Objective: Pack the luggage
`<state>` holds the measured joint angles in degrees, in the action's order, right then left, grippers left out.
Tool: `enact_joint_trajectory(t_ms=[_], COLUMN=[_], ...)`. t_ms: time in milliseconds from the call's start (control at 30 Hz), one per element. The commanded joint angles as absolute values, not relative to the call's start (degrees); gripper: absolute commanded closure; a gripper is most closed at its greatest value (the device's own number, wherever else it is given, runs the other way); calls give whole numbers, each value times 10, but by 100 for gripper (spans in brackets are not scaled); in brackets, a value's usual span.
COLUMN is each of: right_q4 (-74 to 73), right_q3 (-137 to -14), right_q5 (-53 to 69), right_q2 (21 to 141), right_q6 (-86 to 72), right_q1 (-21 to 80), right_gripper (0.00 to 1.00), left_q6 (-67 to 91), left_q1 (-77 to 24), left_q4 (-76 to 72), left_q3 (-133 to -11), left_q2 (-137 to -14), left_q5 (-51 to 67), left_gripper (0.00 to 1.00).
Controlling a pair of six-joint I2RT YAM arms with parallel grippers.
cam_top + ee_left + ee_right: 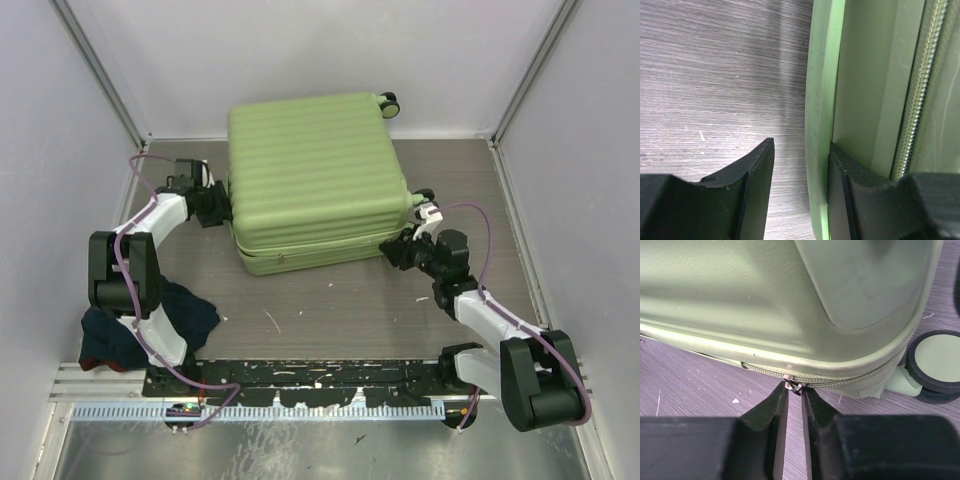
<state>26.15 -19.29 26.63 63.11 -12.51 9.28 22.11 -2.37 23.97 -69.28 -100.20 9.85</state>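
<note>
The luggage (315, 180) lies flat and closed on the table, ribbed light-green shell up. My left gripper (215, 205) is at its left side. In the left wrist view the left gripper (801, 145) is open around a green handle strip (822, 100): the right finger lies against the strip and the left finger stands apart from it. My right gripper (392, 250) is at the near right corner. In the right wrist view the right gripper (794, 388) pinches the metal zipper pull (792, 382) on the zipper track (850, 380), its jaws almost together.
A heap of dark clothes (190, 310) lies at the near left beside the left arm's base. Black wheels (388, 100) stick out at the suitcase's far right corner, and one wheel (935, 367) sits just right of the right gripper. Walls enclose the table.
</note>
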Motion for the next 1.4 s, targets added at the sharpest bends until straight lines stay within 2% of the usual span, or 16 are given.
enact_joint_trajectory(t_ms=[0, 67, 433, 533, 667, 767, 967, 1200, 1367], right_q4=[333, 323, 286, 255, 216, 197, 198, 268, 343], right_q3=[-195, -193, -179, -195, -205, -207, -215, -252, -298], right_q5=[248, 245, 184, 143, 95, 90, 174, 298, 391], right_q2=[609, 599, 570, 562, 539, 525, 547, 641, 734], right_q6=[-138, -138, -124, -105, -56, -24, 17, 28, 0], right_q1=[106, 107, 108, 108, 104, 86, -17, -120, -142], right_gripper=[84, 92, 99, 99, 99, 99, 99, 99, 99], left_q6=[210, 209, 207, 203, 185, 170, 146, 120, 79], left_q1=[-18, -18, -18, -18, -18, -18, -17, -5, -4], left_q4=[254, 255, 254, 259, 266, 278, 289, 301, 278], left_q3=[-677, -676, -675, -677, -679, -686, -703, -728, -733], left_q2=[-988, -988, -990, -991, -993, -995, -1009, -1033, -1042], left_q5=[70, 70, 67, 54, 32, 0, -28, 1, 62], left_gripper=[57, 58, 59, 66, 81, 87, 100, 100, 100])
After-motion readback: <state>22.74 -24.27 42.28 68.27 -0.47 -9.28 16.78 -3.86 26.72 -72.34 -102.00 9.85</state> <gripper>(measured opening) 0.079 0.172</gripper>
